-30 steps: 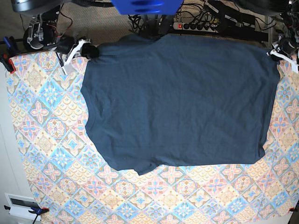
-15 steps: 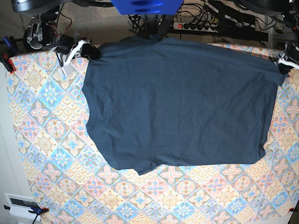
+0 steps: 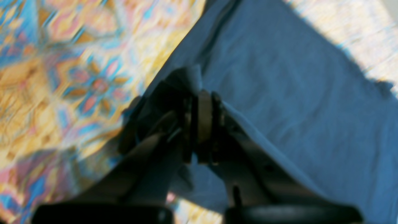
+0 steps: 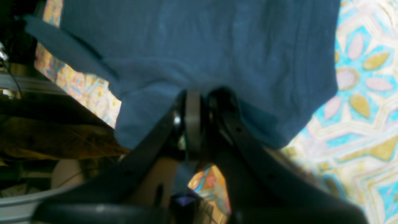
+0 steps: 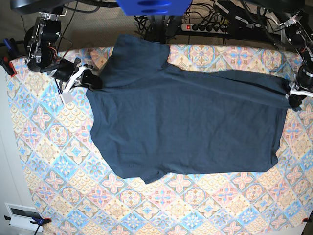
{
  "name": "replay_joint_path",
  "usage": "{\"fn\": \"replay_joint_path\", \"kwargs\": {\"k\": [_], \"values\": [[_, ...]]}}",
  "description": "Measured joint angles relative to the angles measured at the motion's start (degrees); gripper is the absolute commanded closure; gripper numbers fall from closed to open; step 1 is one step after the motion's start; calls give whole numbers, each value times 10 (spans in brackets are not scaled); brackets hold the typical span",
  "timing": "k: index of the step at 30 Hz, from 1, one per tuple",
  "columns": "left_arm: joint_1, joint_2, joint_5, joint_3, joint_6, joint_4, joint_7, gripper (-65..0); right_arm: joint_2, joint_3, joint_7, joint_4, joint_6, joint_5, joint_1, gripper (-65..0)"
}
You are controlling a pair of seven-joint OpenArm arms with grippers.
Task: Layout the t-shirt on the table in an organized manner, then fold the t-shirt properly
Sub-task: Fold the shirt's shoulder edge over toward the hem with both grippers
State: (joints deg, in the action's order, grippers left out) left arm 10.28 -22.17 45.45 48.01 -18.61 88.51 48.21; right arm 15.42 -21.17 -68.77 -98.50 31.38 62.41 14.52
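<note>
T-shirt [image 5: 186,127] lies spread on the table [image 5: 54,161], dark navy, taking up most of the middle and right of the cloth in the base view. Near edge flat, with a rounded bulge at its lower left corner. Far edge not flat: it runs as a taut slanted ridge from one gripper to the other, and a sleeve flap sticks up beyond it near the top centre, over the patterned cloth.

Right gripper [image 5: 89,80], at the left of the base view, is pinched tight on the shirt's upper left corner. In the right wrist view the jaws are pressed together with a fold of navy fabric [image 4: 199,62] bunched between them; patterned table [image 4: 367,93] shows to the side.

Left gripper [image 5: 294,96], at the right edge of the base view, is clamped on the shirt's upper right corner. Left wrist view is blurred, but the jaws stand closed with a lip of fabric [image 3: 279,93] caught at their tips; table pattern [image 3: 62,77] smeared to the left.

Beyond the far table edge: a power strip [image 5: 208,27] and tangled cables [image 5: 244,19] on the floor. A blue cover [image 5: 154,7] overhangs the top centre. Clamps [image 5: 7,65] hold the cloth at the left corner.
</note>
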Motion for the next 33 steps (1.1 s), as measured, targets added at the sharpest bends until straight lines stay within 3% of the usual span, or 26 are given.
{"fn": "replay_joint_path", "kwargs": {"k": [5,12,21,26,33], "values": [[-69,32,-61,0,-1,-33,2,0,0,-5,8,56,0,9,-45,0],[-126,42,-106,0,-1,-110,-15,0,-1,-44,6,113,-2,4,-48,0],[-142,41,-111,-4,0,-174,-53,0,-3,-92,5,169,-1,6,-49,0],[-143,41,-110,-50,2,-174,-62,0,-3,-90,4,167,-2,2,-92,0],[-156,41,-112,-52,2,-174,-77,0,-7,-59,-5,167,-3,-7,-95,0]]}}
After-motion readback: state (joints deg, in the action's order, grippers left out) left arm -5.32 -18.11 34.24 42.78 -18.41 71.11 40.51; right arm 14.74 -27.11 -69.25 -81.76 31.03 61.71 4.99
